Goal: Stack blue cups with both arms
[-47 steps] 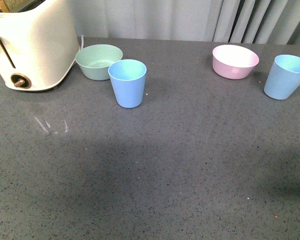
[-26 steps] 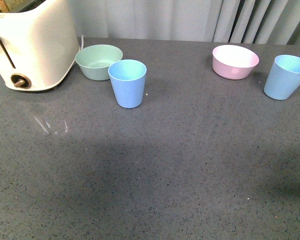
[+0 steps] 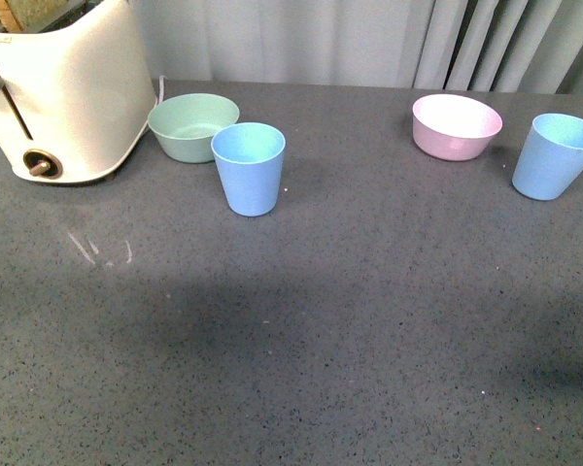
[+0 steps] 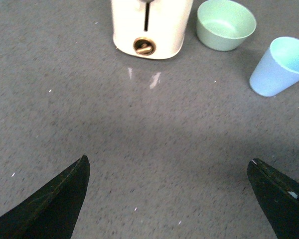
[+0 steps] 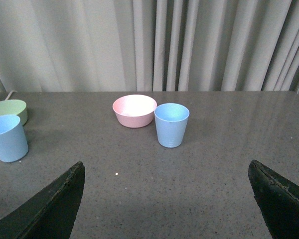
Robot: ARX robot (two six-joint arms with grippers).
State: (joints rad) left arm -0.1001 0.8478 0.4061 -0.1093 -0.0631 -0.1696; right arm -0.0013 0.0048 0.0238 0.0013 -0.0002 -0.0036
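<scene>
Light-blue tapered plastic tumblers stand unstacked, so we judge the approach is the step in hand.

Front view: the first blue cup (image 3: 248, 170) stands just beside the mint-green round plastic bowl (image 3: 189, 126). The second blue cup (image 3: 554, 157) sits well apart from that bowl. No arm shows.

Left wrist view: our left gripper (image 4: 168, 162) is spread and empty, the first blue cup ahead, off-centre.

Right wrist view: our right gripper (image 5: 166, 164) is spread and empty, the second blue cup centred ahead.

Next, each gripper must close in on its cup.

Left pincer (image 4: 168, 196) gapes wide, its two black fingers (image 4: 50, 204) spread to either side with nothing between them, looking steeply down over the surface (image 4: 154, 139). Right pincer (image 5: 166, 199) is spread just as wide and empty, held more level.
</scene>
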